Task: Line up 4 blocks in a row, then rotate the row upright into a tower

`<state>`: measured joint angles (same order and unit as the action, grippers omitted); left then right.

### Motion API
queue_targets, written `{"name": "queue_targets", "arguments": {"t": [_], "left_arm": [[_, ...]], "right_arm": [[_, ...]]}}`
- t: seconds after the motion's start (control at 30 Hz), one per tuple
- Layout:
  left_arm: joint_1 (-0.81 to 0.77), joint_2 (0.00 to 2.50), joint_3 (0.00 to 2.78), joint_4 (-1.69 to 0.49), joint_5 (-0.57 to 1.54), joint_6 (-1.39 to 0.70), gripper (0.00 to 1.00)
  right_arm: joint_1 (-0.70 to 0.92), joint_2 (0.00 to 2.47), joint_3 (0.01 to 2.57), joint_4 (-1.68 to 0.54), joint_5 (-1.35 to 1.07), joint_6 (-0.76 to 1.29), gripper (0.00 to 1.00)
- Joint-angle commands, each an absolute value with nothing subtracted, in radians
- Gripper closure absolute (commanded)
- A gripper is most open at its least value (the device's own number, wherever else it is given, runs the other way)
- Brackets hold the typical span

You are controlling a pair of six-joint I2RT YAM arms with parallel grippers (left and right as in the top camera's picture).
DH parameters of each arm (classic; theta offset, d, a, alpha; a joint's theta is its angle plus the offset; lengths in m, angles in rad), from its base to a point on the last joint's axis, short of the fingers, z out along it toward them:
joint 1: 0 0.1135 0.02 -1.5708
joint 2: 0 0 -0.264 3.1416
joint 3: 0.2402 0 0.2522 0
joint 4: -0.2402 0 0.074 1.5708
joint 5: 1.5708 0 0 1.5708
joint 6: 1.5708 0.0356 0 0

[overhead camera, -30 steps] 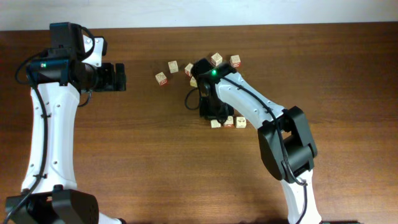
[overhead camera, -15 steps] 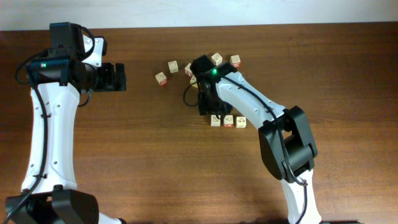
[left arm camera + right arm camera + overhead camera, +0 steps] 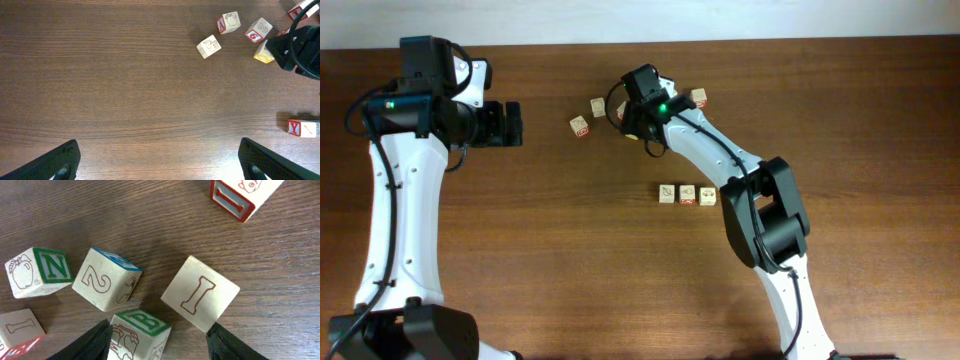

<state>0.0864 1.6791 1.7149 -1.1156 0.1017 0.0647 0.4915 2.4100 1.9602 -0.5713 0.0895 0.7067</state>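
My right jaws hang part open & empty over B block (image 3: 142,322), I block (image 3: 200,299) just beside, so closing cd nip both; left jaws wide, empty.

Three blocks (image 3: 687,194) in row, brown table (image 3: 570,280)

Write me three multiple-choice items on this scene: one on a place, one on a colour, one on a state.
1. The row of three blocks lies: A at the far left edge; B in the middle, side by side; C stacked in a tower.
2. The N block has its letter framed in: A red; B green; C yellow.
3. The left gripper is: A shut on a block; B shut on nothing; C open and empty.

B: the overhead view shows them lined up in the middle of the table.
B: the right wrist view shows green around the N.
C: the left wrist view shows the fingers wide apart with nothing between them.
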Motion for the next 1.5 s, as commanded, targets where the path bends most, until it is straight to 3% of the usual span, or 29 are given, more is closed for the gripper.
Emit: {"name": "queue_targets", "arguments": {"t": [0.0, 0.27, 0.4, 0.43, 0.47, 0.77, 1.07, 1.23, 1.33, 1.4, 1.47], "left_arm": [[0.088, 1.687, 1.731, -1.116, 0.112, 0.084, 0.01], [0.088, 1.687, 1.731, -1.116, 0.112, 0.084, 0.01], [0.088, 1.687, 1.731, -1.116, 0.112, 0.084, 0.01], [0.088, 1.687, 1.731, -1.116, 0.112, 0.084, 0.01], [0.088, 1.687, 1.731, -1.116, 0.112, 0.084, 0.01], [0.088, 1.687, 1.731, -1.116, 0.112, 0.084, 0.01], [0.088, 1.687, 1.731, -1.116, 0.112, 0.084, 0.01], [0.088, 1.687, 1.731, -1.116, 0.112, 0.084, 0.01], [0.088, 1.687, 1.731, -1.116, 0.112, 0.084, 0.01], [0.088, 1.687, 1.731, -1.116, 0.112, 0.084, 0.01], [0.088, 1.687, 1.731, -1.116, 0.112, 0.084, 0.01]], "right_arm": [[0.496, 2.444, 1.967, -0.559, 0.098, 0.711, 0.45], [0.505, 2.448, 1.964, -0.541, 0.064, 0.667, 0.46], [0.505, 2.468, 1.964, -0.546, 0.048, 0.666, 0.63], [0.505, 2.467, 1.964, -0.559, 0.049, 0.662, 0.72], [0.503, 2.462, 1.965, -0.585, 0.049, 0.658, 0.73], [0.511, 2.307, 1.993, -1.114, -0.224, 0.588, 0.73], [0.623, 2.313, 1.941, -1.163, 0.033, 0.584, 0.71], [0.622, 2.313, 1.923, -1.134, 0.084, 0.583, 0.54], [0.622, 2.305, 2.024, -1.126, 0.030, 0.514, 0.55], [0.624, 2.302, 2.101, -1.154, -0.062, 0.481, 0.62], [0.637, 2.306, 2.101, -1.212, -0.138, 0.475, 0.84]]}}
